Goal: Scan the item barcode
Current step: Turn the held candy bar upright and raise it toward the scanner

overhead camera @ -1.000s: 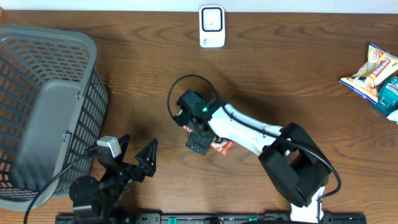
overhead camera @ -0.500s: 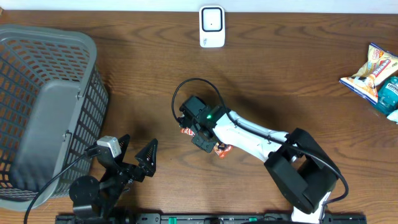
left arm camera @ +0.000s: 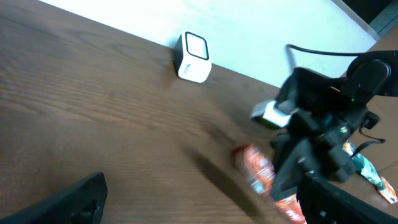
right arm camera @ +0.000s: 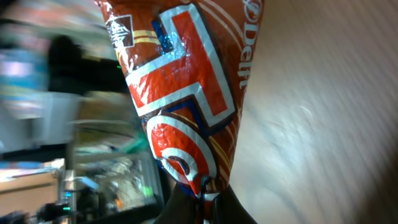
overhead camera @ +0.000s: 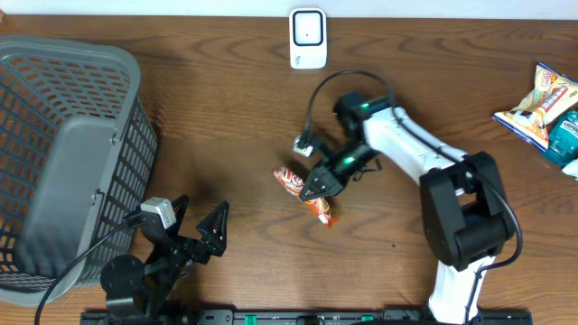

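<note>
Right claw (overhead camera: 318, 187) is clenched on the snack packet (overhead camera: 302, 191), an orange-red foil wrapper w/ white stripes, sitting mid-frame in the overhead view, slightly below centre. In the right wrist view the packet (right arm camera: 186, 87) fills the upper middle, and its middle is pinched between the dark fingers (right arm camera: 180, 208) at the bottom edge (barcode not visible there, only logo print). Can't tell if the packet touches the table (overhead camera: 208, 99) or hangs just above it; the left wrist view shows it (left arm camera: 256, 173) blurred, lower right of centre. The white scanner (overhead camera: 307, 38) stands at the top centre edge, well apart from the packet. Left claw (overhead camera: 197, 222) sits lower left w/ its jaws spread wide, nothing between them, just beside the grey basket (overhead camera: 54, 81) that takes up the left side. A chip bag (overhead camera: 542, 97) and a teal pack (overhead camera: 564, 135) lie at the far right edge.
</note>
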Controlling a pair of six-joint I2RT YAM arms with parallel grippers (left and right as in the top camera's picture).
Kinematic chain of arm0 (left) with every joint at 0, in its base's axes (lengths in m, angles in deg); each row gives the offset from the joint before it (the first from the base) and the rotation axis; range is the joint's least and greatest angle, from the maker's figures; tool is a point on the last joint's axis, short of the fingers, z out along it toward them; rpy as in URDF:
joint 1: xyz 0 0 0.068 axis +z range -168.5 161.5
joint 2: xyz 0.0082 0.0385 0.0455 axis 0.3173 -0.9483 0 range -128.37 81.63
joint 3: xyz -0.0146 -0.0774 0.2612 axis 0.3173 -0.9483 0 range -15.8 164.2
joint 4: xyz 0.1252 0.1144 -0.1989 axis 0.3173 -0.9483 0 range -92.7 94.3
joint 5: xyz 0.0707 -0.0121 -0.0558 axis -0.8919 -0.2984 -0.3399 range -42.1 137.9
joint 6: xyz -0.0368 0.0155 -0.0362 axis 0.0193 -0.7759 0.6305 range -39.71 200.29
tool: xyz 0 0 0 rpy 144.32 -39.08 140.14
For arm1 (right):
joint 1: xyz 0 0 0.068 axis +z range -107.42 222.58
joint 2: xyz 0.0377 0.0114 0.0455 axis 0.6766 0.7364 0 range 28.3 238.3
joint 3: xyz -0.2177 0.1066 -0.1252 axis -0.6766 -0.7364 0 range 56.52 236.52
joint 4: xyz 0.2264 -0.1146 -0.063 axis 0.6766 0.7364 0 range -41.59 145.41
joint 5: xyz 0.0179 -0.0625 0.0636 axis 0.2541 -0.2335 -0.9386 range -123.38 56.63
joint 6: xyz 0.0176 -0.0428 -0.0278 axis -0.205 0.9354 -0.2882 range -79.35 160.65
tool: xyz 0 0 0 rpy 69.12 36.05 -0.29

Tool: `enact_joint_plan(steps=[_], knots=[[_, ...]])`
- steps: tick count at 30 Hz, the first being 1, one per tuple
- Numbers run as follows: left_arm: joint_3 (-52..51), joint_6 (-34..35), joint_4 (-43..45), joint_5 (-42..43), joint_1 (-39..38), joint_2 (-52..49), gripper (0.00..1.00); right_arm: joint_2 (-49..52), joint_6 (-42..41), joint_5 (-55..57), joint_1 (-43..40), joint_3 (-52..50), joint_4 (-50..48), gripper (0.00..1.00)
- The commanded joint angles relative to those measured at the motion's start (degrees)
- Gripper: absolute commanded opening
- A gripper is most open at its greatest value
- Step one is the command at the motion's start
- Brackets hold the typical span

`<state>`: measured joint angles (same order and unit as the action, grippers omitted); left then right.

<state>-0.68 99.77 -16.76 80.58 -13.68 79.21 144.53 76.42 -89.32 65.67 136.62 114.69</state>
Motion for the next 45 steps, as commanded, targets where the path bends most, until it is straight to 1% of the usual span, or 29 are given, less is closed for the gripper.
enact_joint_plan(steps=[1, 5, 8, 9, 15, 21, 22, 24, 27, 29, 34, 36, 38, 41, 45], knots=[[0.0, -0.1, 0.1, 0.3, 0.2, 0.3, 0.98, 0.1, 20.4, -22.6, -2.2, 0.8, 1.9, 0.01], [0.0, -0.1, 0.1, 0.3, 0.2, 0.3, 0.98, 0.1, 29.4, -25.3, -2.4, 0.8, 1.6, 0.01], [0.0, -0.1, 0.1, 0.3, 0.2, 0.3, 0.98, 0.1, 37.9, -31.8, -2.4, 0.8, 0.7, 0.01], [0.0, -0.1, 0.1, 0.3, 0.2, 0.3, 0.98, 0.1, 39.4, -33.6, -2.3, 0.8, -0.3, 0.01], [0.0, -0.1, 0.1, 0.3, 0.2, 0.3, 0.98, 0.0, 39.9, -33.6, -1.3, 1.0, -13.3, 0.01], [0.0, -0.1, 0.1, 0.3, 0.2, 0.3, 0.98, -0.1, 39.6, -33.6, -0.3, 1.3, -29.9, 0.01], [0.0, -0.1, 0.1, 0.3, 0.2, 0.3, 0.98, -0.1, 37.8, -33.6, -0.3, 1.4, -34.3, 0.01], [0.0, -0.1, 0.1, 0.3, 0.2, 0.3, 0.98, -0.2, 33.3, -33.6, -0.3, 1.5, -39.9, 0.01], [0.0, -0.1, 0.1, 0.3, 0.2, 0.3, 0.98, -0.2, 22.4, -33.6, -0.3, 1.5, -48.0, 0.01], [0.0, -0.1, 0.1, 0.3, 0.2, 0.3, 0.98, -0.2, 18.9, -33.6, -0.3, 1.5, -49.8, 0.01], [0.0, -0.1, 0.1, 0.3, 0.2, 0.3, 0.98, -0.1, 17.6, -33.6, -0.3, 1.4, -49.3, 0.01], [0.0, -0.1, 0.1, 0.3, 0.2, 0.3, 0.98, -0.1, 15.4, -33.6, -0.3, 1.4, -49.0, 0.01], [0.0, -0.1, 0.1, 0.3, 0.2, 0.3, 0.98, -0.1, 9.0, -33.6, -0.4, 1.4, -49.4, 0.01], [0.0, -0.1, 0.1, 0.3, 0.2, 0.3, 0.98, -0.1, -4.7, -33.6, -0.9, 1.4, -49.6, 0.01], [0.0, -0.1, 0.1, 0.3, 0.2, 0.3, 0.98, -0.1, -29.0, -33.6, -1.9, 1.4, -49.7, 0.01]])
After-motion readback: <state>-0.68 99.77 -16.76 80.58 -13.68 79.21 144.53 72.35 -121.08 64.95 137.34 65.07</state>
